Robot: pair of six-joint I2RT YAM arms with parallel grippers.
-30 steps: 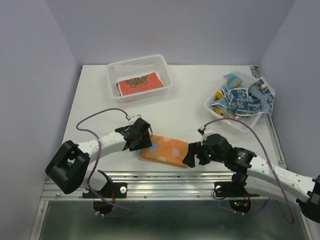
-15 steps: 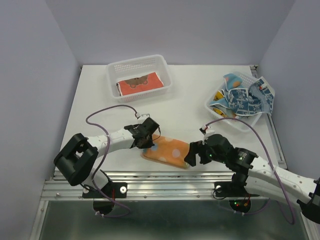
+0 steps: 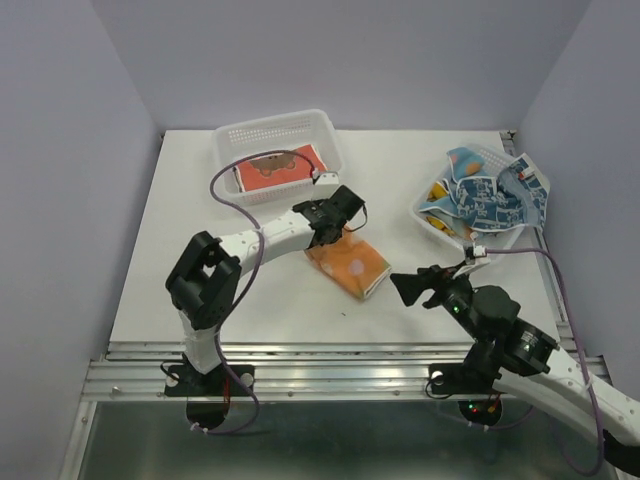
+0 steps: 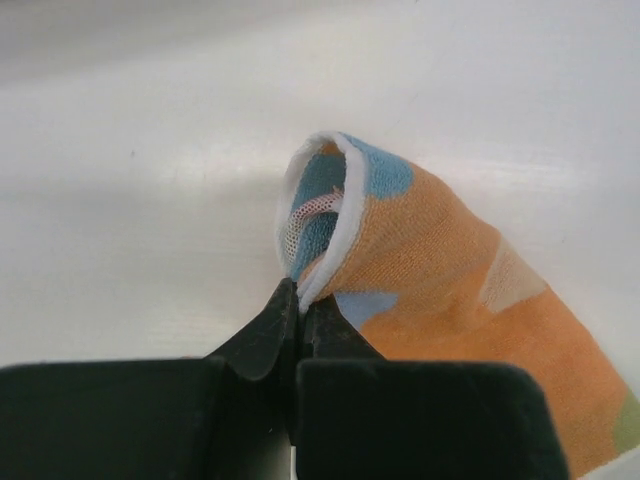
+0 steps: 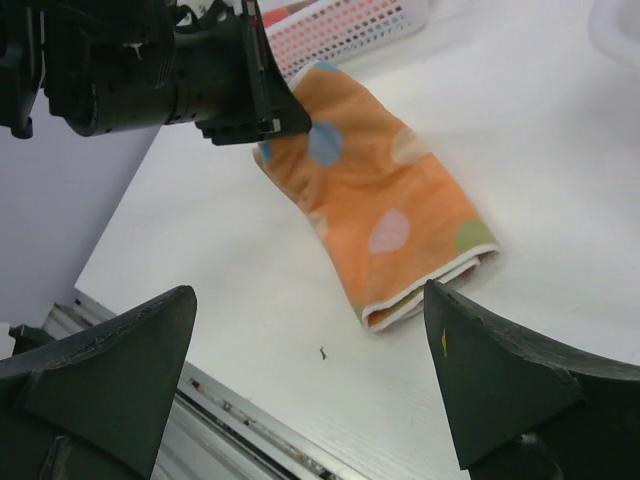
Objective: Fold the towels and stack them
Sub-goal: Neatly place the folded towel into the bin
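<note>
Near the white basket (image 3: 226,136) at the far edge, the left gripper (image 3: 338,228), jaws pinched on the end of the folded orange dotted towel (image 3: 352,264) lying mid-worktop, should lift it level so the fold holds; the right gripper (image 3: 412,290), toward the near edge, hangs spread and empty.

walls (image 3: 60,120) pale lilac, three sides; table (image 3: 190,260) white, matte; aluminium rail (image 3: 330,358) at near edge; light even
</note>
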